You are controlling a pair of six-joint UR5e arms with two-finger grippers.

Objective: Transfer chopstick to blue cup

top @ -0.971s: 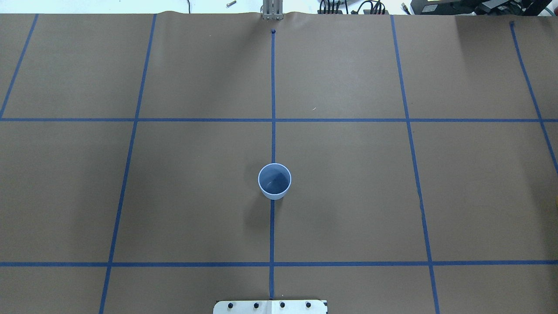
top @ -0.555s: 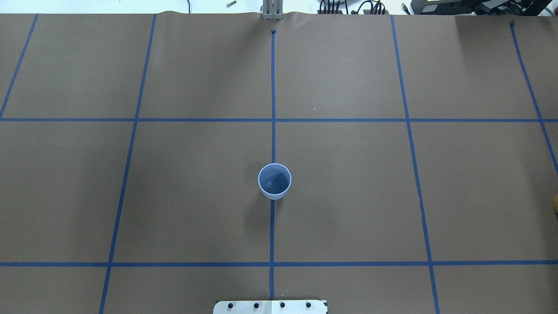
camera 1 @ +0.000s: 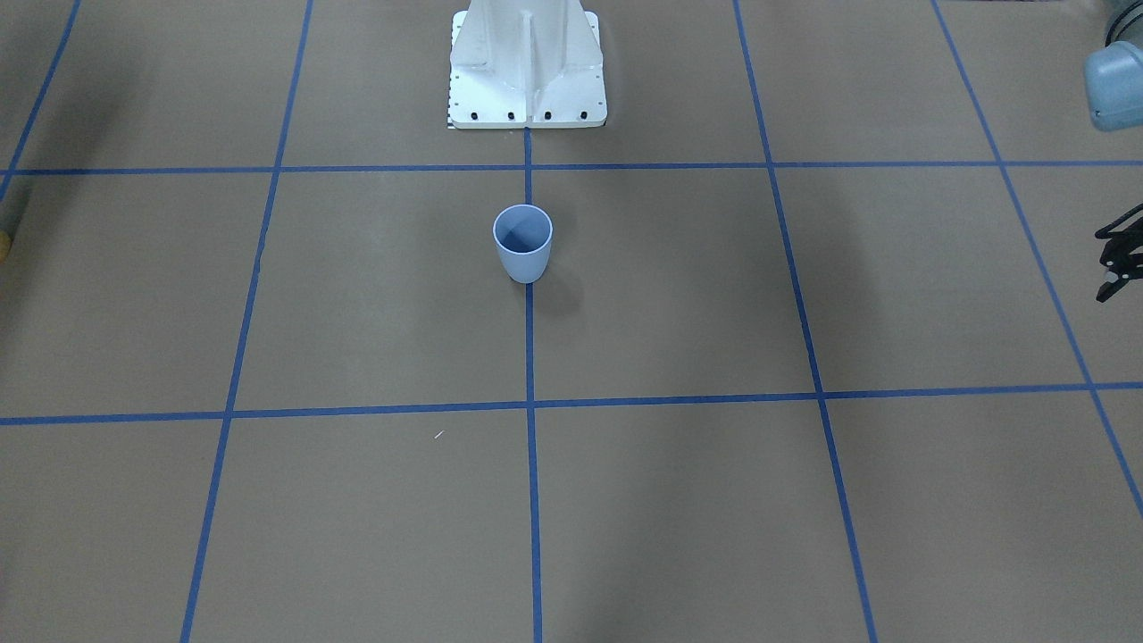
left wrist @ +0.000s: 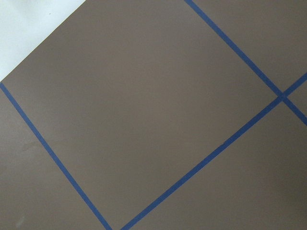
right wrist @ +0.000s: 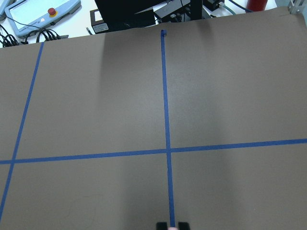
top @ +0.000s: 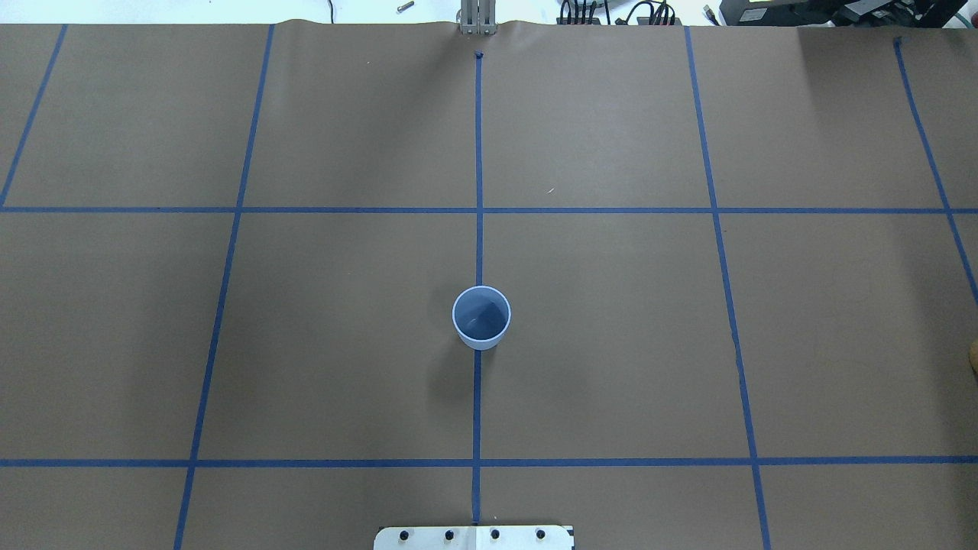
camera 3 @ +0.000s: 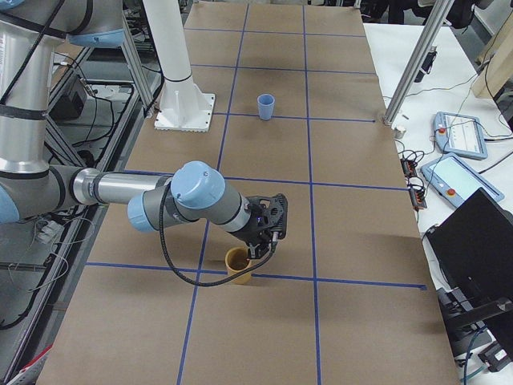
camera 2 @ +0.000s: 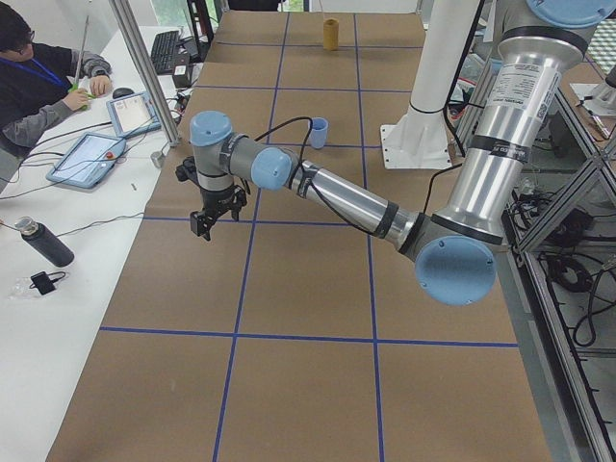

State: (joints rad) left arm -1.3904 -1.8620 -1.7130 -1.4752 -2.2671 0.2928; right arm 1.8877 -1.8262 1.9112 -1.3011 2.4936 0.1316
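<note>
The blue cup (top: 481,317) stands upright and empty on the centre tape line, also seen from the front (camera 1: 523,243). My right gripper (camera 3: 264,243) hangs high above a tan cup (camera 3: 238,265) far off to the robot's right. In the right wrist view its fingertips (right wrist: 162,225) stand close together, with a pale pink tip between them, apparently the chopstick (right wrist: 170,228). My left gripper (camera 1: 1121,263) hovers open and empty above the table far to the robot's left (camera 2: 214,219).
The robot's white base (camera 1: 527,80) stands behind the blue cup. A person (camera 2: 38,77) sits at a side table with tablets (camera 2: 91,154) past the table's far edge. A black monitor (camera 3: 473,241) stands beyond that same edge.
The blue cup has not moved. A tan sliver at the right edge of the overhead view shows slightly more than one second ago.
</note>
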